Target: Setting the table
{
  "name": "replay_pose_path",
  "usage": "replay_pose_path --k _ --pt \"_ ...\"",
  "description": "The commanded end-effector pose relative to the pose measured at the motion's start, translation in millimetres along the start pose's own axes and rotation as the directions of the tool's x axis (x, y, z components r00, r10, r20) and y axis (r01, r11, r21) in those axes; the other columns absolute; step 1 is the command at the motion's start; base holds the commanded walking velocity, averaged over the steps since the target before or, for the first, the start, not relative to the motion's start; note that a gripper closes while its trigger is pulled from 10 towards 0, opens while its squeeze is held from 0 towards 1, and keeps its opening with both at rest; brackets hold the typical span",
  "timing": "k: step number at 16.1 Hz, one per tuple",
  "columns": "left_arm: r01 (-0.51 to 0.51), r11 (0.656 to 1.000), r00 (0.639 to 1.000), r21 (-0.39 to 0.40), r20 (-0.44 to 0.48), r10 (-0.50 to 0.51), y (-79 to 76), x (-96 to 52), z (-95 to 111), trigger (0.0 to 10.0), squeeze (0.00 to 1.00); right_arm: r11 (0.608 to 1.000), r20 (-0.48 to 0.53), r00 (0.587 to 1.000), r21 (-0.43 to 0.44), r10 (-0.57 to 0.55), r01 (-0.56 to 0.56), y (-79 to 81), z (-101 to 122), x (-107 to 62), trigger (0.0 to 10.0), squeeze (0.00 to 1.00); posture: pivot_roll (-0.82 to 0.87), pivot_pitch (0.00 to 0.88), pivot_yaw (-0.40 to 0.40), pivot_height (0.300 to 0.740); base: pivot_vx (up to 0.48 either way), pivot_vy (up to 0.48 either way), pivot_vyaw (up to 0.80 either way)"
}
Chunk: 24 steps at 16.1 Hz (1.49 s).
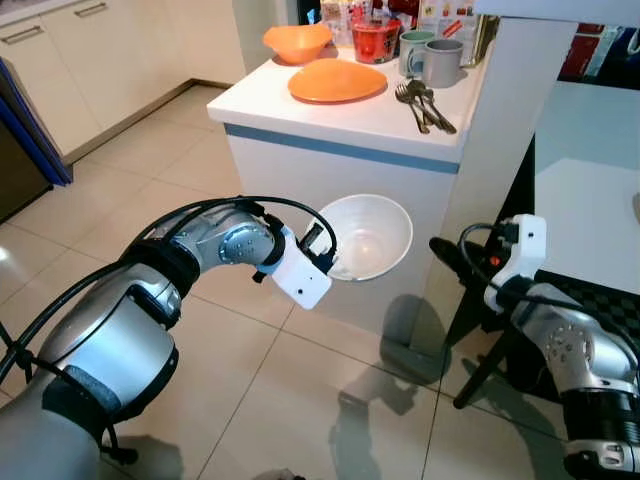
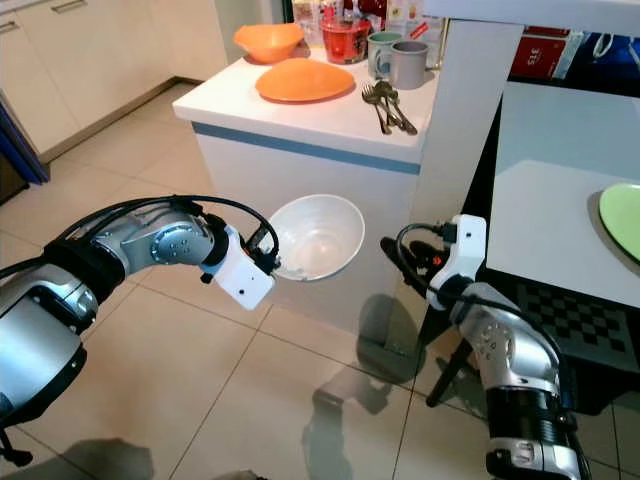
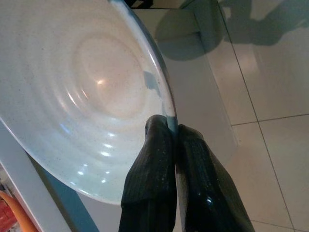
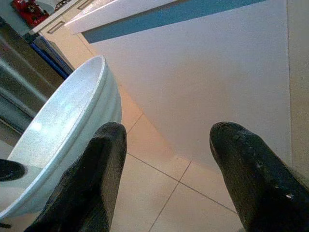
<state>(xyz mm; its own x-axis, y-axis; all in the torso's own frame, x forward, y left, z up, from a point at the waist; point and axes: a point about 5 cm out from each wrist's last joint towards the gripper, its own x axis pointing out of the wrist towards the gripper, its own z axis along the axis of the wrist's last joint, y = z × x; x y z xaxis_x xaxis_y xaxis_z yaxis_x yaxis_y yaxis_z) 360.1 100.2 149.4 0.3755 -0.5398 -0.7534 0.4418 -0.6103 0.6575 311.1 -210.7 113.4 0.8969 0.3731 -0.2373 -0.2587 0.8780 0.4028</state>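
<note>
A white bowl (image 1: 366, 237) is held by the left gripper (image 3: 173, 126), whose two black fingers (image 3: 153, 159) are pressed together on the bowl's rim, one finger inside and one outside. The bowl is carried in the air, tilted so that its opening faces toward the camera, in front of the white side panel of a counter (image 1: 350, 110) and above the tiled floor (image 1: 300, 400). The left arm is bent across the body, with the bowl just beyond the fingertips.

The right gripper (image 4: 164, 159) is held to the right of the bowl, near it but not touching. Its fingers (image 4: 253, 179) are spread wide apart and nothing is gripped between them. In the right wrist view the bowl's outer wall is seen just beside one finger.

Above and beyond both grippers, on the counter top, an orange plate (image 1: 336, 81), an orange bowl (image 1: 297, 42), a green mug, a grey mug (image 1: 437, 60) and a group of forks and spoons (image 1: 424, 104) are placed. To the right of the right gripper a white table (image 2: 545, 220) is located, with a green plate (image 2: 624, 220) near its front edge.
</note>
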Motion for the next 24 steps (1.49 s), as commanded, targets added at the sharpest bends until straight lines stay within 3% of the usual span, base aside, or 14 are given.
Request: replay_pose_path --k 1,5,7,11,12,19,24 --pt "-0.038 0.999 0.999 0.017 -0.024 0.038 10.9 -6.6 -3.9 0.0 0.00 0.999 0.011 1.000 0.034 0.011 -0.012 5.0 7.8 0.0 10.0 0.00 -0.04 0.000 0.109 0.740 0.000 0.000 0.00" --pt "-0.028 1.000 0.998 0.007 -0.047 0.028 6.6 -6.1 -7.5 0.0 0.00 0.997 0.050 0.997 0.026 0.065 -0.066 17.0 23.9 -5.9 10.0 0.00 -0.04 0.000 0.111 0.740 0.000 0.000 0.00" --pt "-0.025 1.000 0.997 -0.005 -0.072 0.025 4.0 -5.8 -10.9 0.0 0.00 0.990 0.066 0.988 -0.004 0.141 -0.141 33.6 35.3 -14.4 10.0 0.00 -0.05 0.000 0.112 0.740 0.000 0.000 0.00" --pt "-0.028 1.000 0.996 -0.009 -0.083 0.027 4.4 -4.4 -11.4 0.0 0.00 0.976 0.060 0.974 -0.028 0.217 -0.216 50.3 38.7 -20.4 10.0 0.00 -0.05 0.000 0.116 0.740 0.000 0.000 0.00" --pt "-0.035 0.999 0.995 -0.008 -0.089 0.034 6.0 -4.3 -11.7 0.0 0.00 0.968 0.047 0.967 -0.039 0.249 -0.247 57.2 38.0 -22.8 10.0 0.00 -0.05 0.000 0.116 0.740 0.000 0.000 0.00" --pt "-0.094 0.995 0.993 0.020 -0.072 0.095 21.9 -4.9 -6.6 0.0 0.00 0.968 -0.079 0.966 -0.033 0.245 -0.248 63.6 6.4 -17.9 10.0 0.00 -0.05 0.000 0.112 0.740 0.000 0.000 0.00" --pt "-0.130 0.991 0.990 0.036 -0.041 0.131 31.4 -4.9 -0.9 0.0 0.00 0.967 -0.092 0.966 -0.066 0.241 -0.248 66.0 4.3 -14.5 10.0 0.00 -0.05 0.000 0.111 0.740 0.000 0.000 0.00"
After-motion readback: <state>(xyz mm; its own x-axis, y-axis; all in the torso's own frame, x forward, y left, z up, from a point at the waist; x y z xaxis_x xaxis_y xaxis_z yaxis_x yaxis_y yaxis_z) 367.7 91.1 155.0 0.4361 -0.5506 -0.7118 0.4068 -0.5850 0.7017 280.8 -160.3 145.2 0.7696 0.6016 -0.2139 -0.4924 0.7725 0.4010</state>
